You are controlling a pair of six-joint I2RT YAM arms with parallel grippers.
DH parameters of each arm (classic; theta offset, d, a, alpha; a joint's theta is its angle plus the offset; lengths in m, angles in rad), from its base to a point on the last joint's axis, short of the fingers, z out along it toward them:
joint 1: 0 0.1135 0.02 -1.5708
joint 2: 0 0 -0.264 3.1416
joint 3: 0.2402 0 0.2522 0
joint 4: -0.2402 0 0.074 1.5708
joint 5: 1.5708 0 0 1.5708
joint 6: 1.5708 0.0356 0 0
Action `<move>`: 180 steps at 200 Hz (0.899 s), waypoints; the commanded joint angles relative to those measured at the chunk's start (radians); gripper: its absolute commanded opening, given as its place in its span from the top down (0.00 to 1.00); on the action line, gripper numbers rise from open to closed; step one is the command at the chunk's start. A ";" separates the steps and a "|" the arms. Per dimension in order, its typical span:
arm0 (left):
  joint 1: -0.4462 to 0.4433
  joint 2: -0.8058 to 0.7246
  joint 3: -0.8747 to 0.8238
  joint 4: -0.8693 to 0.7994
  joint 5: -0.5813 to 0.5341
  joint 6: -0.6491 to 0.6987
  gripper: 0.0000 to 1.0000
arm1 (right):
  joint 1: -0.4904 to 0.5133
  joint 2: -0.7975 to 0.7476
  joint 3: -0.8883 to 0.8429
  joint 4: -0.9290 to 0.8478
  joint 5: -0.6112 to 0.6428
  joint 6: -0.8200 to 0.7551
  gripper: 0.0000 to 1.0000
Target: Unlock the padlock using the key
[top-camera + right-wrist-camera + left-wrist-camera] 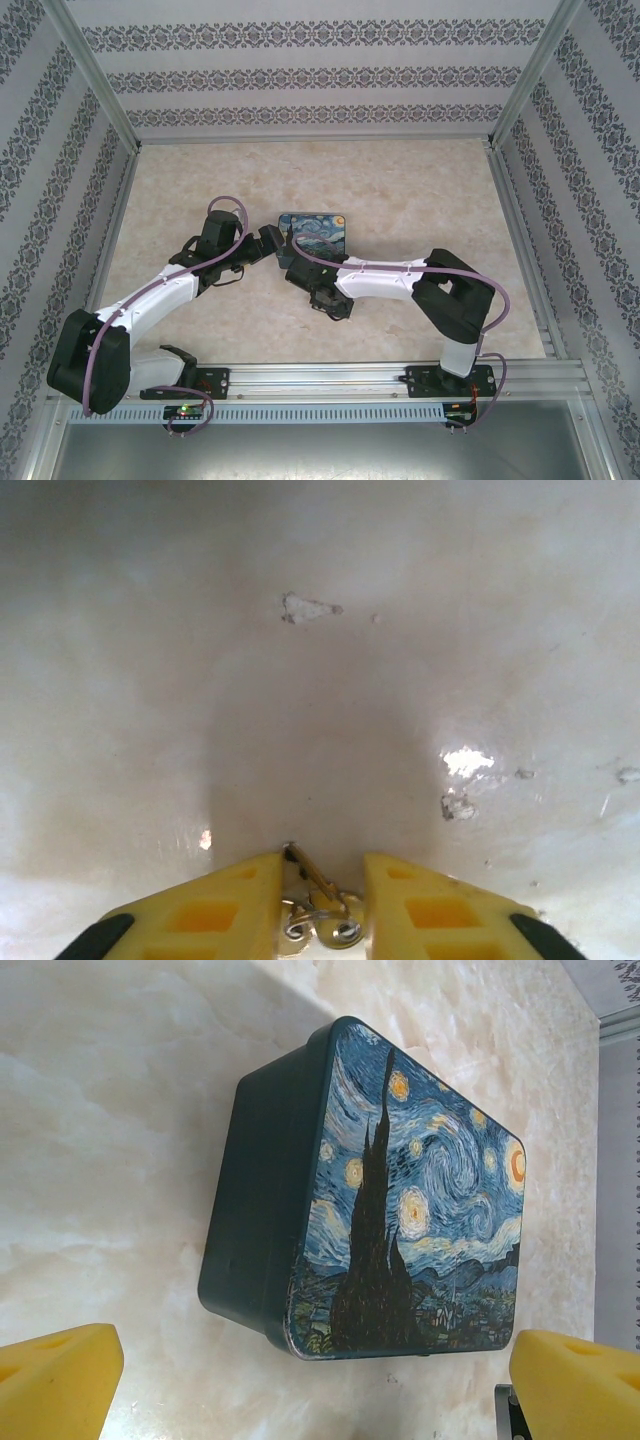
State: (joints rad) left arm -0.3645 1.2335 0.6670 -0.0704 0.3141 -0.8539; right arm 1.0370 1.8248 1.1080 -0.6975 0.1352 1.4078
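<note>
Two arms are seen converging on the night-sky box (313,230) near the middle of the marbled counter (420,190). The key (308,870) lies between the yellow pads (210,910) of the right jaws, which are closing on it, with its blade pointing out ahead and down toward the counter. A ring and what looks like a second key are bunched behind it. The left jaws are held wide open, with one foam pad (55,1380) at each lower corner of the wrist view. They are aimed at the box and apart from it. Where the padlock sits on the box cannot be told.

Several risks are judged from here. The key could be twisted or squeezed out of the soft pads if it is pressed off-axis into the lock. The loose ring could be snagged. The box is not braced by anything, so it could be pushed across the smooth counter by the key. The left arm (160,290) and right arm (385,275) are crowded just beside each other at the box's near edge, so a wide swing by either could end in contact.

Open counter is left behind the box and to its right, well clear of the patterned walls (300,75). The least room is found on the near side.
</note>
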 commanded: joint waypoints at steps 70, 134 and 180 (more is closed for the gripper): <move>0.010 0.004 -0.002 -0.001 0.008 -0.005 0.01 | 0.031 -0.005 -0.097 0.122 -0.084 -0.030 1.00; 0.010 0.004 0.005 -0.017 0.007 -0.014 0.01 | 0.026 -0.160 -0.143 0.105 0.024 -0.079 1.00; 0.010 -0.006 0.010 -0.027 0.015 -0.022 0.01 | 0.026 -0.224 -0.113 0.044 0.115 -0.163 1.00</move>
State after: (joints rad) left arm -0.3645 1.2335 0.6674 -0.0711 0.3145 -0.8635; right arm 1.0565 1.6421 0.9771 -0.5919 0.1627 1.3109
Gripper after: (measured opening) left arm 0.994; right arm 0.065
